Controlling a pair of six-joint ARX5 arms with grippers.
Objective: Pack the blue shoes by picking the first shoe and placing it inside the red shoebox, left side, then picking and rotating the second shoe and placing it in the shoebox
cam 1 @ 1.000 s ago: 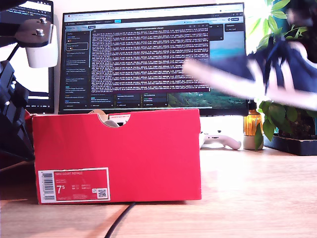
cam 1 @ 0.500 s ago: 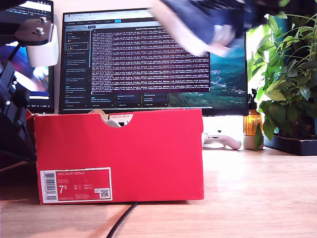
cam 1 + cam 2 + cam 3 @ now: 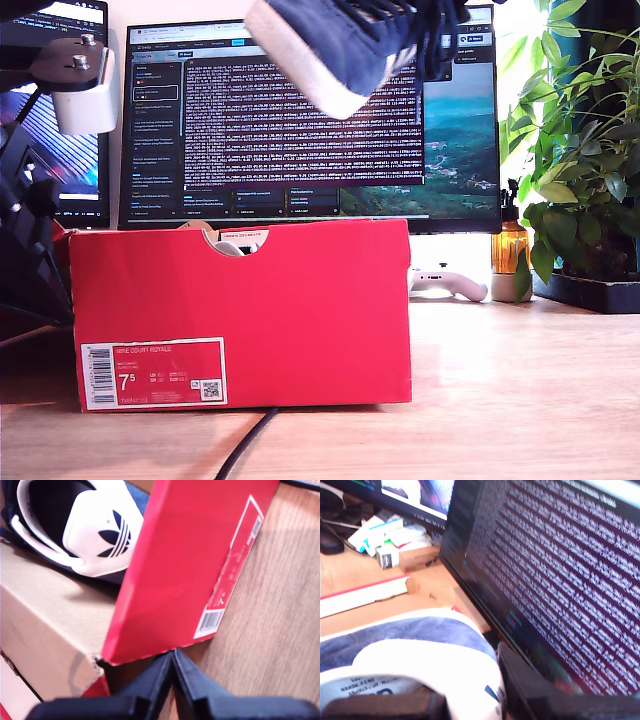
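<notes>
My second tool (image 3: 470, 700) had its jaws clamped on the heel of the second blue shoe (image 3: 330, 45), holding it high in the air. The red shoebox (image 3: 240, 300) stood well below that tool on the bench (image 3: 520, 390), slightly toward the exterior view's left, with the monitor (image 3: 310, 120) just behind the carried shoe. My first tool (image 3: 172, 675) hung with its jaws pressed together and nothing between them, its tips just above the box's near upper corner. The first blue shoe (image 3: 80, 525) lay inside the box beyond that tool, white heel tab showing.

Risks, as I judged them: the grip sat on the heel alone, so the long toe end could swing or twist out during the rotation and drop outside the box. The shoe's toe was close to the monitor and could strike it on the turn. Lowered carelessly, it might land on the first shoe or catch the box wall. My first tool, so near the rim, could also obstruct the descent.
</notes>
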